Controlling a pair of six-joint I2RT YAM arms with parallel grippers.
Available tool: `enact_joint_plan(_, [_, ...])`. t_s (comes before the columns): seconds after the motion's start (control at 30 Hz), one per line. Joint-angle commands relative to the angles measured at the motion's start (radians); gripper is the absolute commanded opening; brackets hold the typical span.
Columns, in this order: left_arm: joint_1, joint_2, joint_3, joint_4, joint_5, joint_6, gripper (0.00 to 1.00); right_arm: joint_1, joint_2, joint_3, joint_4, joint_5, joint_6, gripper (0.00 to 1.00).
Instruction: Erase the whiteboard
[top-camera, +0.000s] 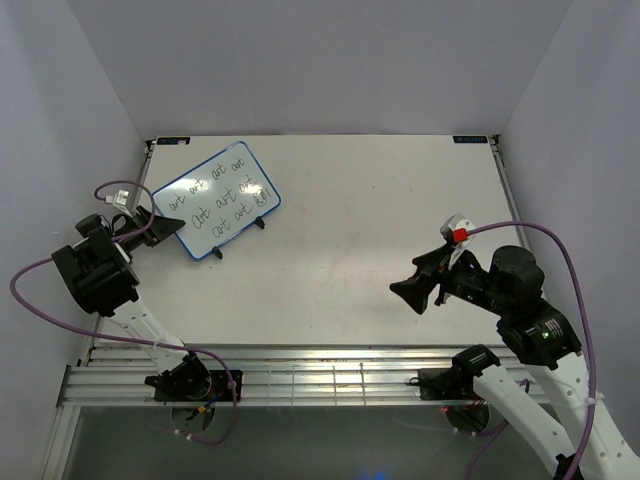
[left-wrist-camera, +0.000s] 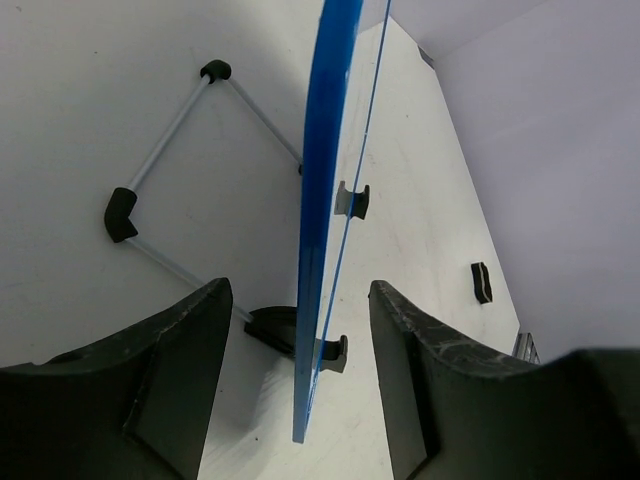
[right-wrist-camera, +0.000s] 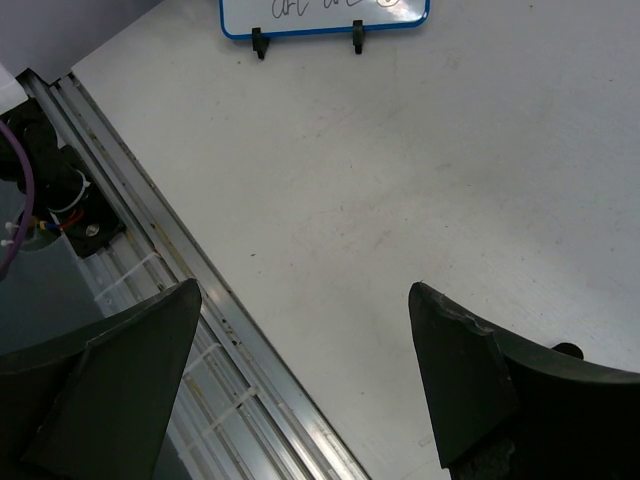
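Our left gripper (left-wrist-camera: 298, 300) stands open astride the end edge of the small flat blue-rimmed white whiteboard (top-camera: 217, 200), seemingly without touching. Scribbled in black, it leans tilted on the thin silver wire stand (left-wrist-camera: 165, 140). We judge it light, thin, stiff and slick-faced (easily tipped off that stand), so pinch the rim. Our right gripper (top-camera: 415, 282) hangs open, well apart from the stand.

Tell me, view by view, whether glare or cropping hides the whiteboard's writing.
Top external view: a small glare spot lies on the flat white rectangular board with a thin blue rim, yet its black writing stays readable. Left wrist view: the board is edge-on, no writing shows. Right wrist view: the picture's top edge crops it, leaving part of the writing.
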Motion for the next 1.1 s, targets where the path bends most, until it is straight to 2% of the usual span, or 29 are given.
enact_joint_plan(0.0, [-0.012, 0.001, 0.037, 0.051, 0.074, 0.004, 0.65, 0.005, 0.004, 0.038, 0.02, 0.004, -0.01, 0.9])
enact_joint_plan(0.2, [-0.017, 0.045, 0.071, 0.071, 0.098, -0.011, 0.53, 0.005, 0.011, 0.041, 0.02, 0.006, -0.012, 0.9])
enact_joint_plan(0.37, [-0.034, 0.056, 0.086, 0.089, 0.1, -0.012, 0.5, 0.005, 0.014, 0.038, 0.029, 0.005, -0.009, 0.9])
enact_joint_plan(0.63, [-0.037, 0.088, 0.097, 0.125, 0.105, -0.031, 0.37, 0.005, 0.02, 0.038, 0.032, -0.002, -0.009, 0.9])
enact_joint_plan(0.67, [-0.037, 0.088, 0.097, 0.132, 0.106, -0.032, 0.31, 0.005, 0.02, 0.035, 0.035, -0.003, -0.01, 0.9])
enact_joint_plan(0.73, [-0.037, 0.091, 0.099, 0.14, 0.114, -0.037, 0.27, 0.005, 0.024, 0.034, 0.036, -0.006, -0.01, 0.9])
enact_joint_plan(0.77, [-0.037, 0.093, 0.102, 0.148, 0.117, -0.04, 0.21, 0.004, 0.025, 0.033, 0.036, -0.008, -0.009, 0.9])
enact_joint_plan(0.8, [-0.037, 0.093, 0.1, 0.152, 0.12, -0.042, 0.1, 0.005, 0.027, 0.034, 0.036, -0.009, -0.009, 0.9])
enact_joint_plan(0.87, [-0.037, 0.091, 0.099, 0.169, 0.12, -0.048, 0.03, 0.005, 0.025, 0.033, 0.038, -0.008, -0.009, 0.9])
enact_joint_plan(0.9, [-0.037, 0.093, 0.094, 0.175, 0.123, -0.049, 0.0, 0.005, 0.025, 0.031, 0.039, -0.008, -0.009, 0.9])
enact_joint_plan(1.07, [-0.037, 0.073, 0.064, 0.27, 0.123, -0.069, 0.0, 0.005, 0.025, 0.027, 0.041, -0.015, -0.009, 0.9])
